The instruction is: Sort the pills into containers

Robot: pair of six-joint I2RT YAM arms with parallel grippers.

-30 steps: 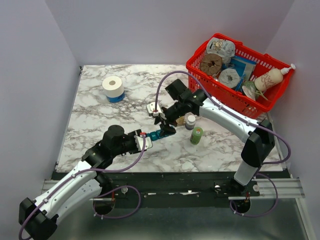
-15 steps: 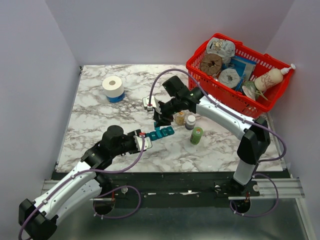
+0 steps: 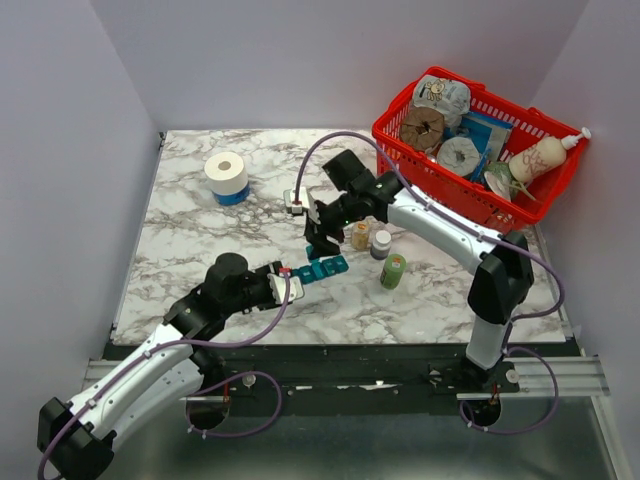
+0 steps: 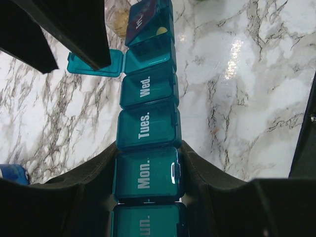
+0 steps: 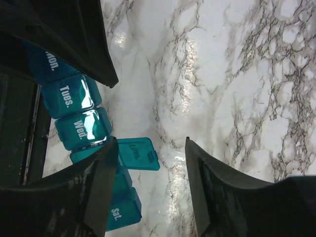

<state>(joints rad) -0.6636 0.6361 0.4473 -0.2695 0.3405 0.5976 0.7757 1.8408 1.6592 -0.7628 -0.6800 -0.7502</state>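
The containers are one teal pill organiser [image 3: 322, 267] held above the marble table. My left gripper [image 4: 149, 144] is shut on its near end, with the fingers at either side of the Mon. box [image 4: 148, 174]. The Tues. and Wed. lids are closed, and the lid beyond them [image 4: 96, 64] is flipped open to the left. A small yellow pill [image 4: 160, 30] shows in a box further along. My right gripper [image 3: 320, 240] hangs open just above the organiser's far half, with nothing between its fingers. The open lid [image 5: 139, 153] lies below its left finger [image 5: 101, 187].
A small jar of tan contents [image 3: 360, 236], a white-capped jar [image 3: 381, 243] and a green bottle [image 3: 393, 270] stand right of the organiser. A red basket [image 3: 420, 170] full of goods is at the back right. A white roll [image 3: 226, 175] is at the back left.
My right gripper has drawn toward the back of the table, off the organiser's far end, uncovering more of it. The left arm and the organiser have stayed put.
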